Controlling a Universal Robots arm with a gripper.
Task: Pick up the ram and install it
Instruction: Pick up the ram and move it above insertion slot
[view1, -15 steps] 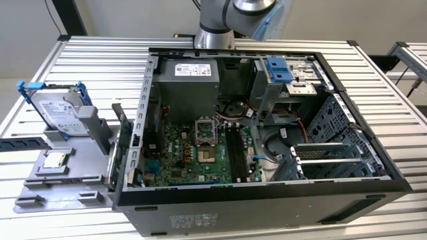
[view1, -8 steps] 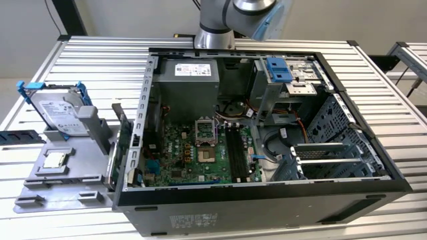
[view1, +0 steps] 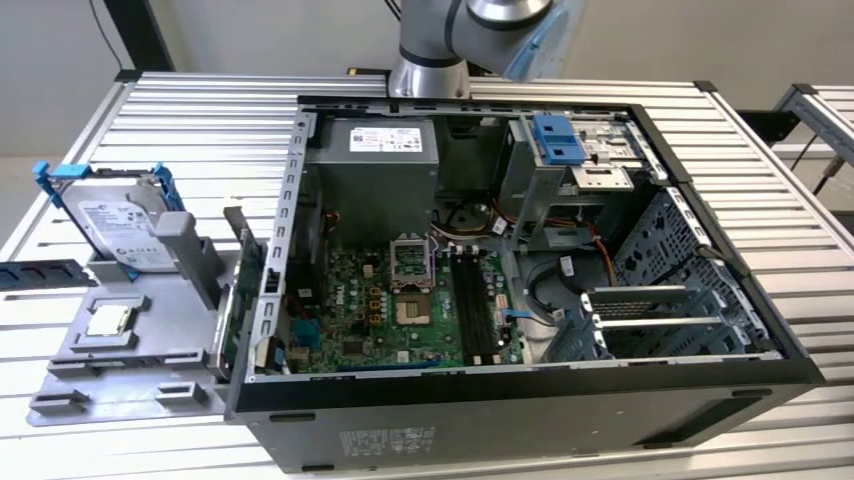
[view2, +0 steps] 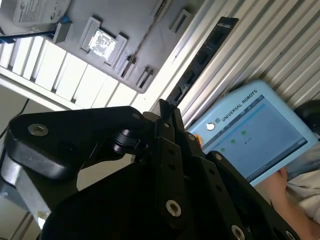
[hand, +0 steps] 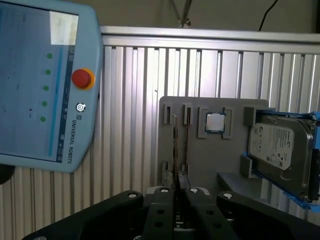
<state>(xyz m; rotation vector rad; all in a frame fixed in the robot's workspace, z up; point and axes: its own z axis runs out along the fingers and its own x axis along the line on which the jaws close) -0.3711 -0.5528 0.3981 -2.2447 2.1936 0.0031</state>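
The ram (view1: 246, 285) is a thin dark stick held in my gripper, above the grey tray (view1: 134, 330). In the first wrist view the ram (hand: 175, 145) appears edge-on as a thin line in front of the tray (hand: 200, 165). My gripper (hand: 176, 192) hangs well above the tray. Its black fingers (view2: 165, 117) are closed on the ram. The motherboard's long black memory slots (view1: 470, 300) lie inside the open case.
A silver hard drive (view1: 123, 232) in blue brackets and a small square processor chip (view1: 107, 319) sit on the tray. Another dark stick (view1: 43, 272) stands in the slots of the tray. A person holds a light-blue control tablet (hand: 45, 85) over the table.
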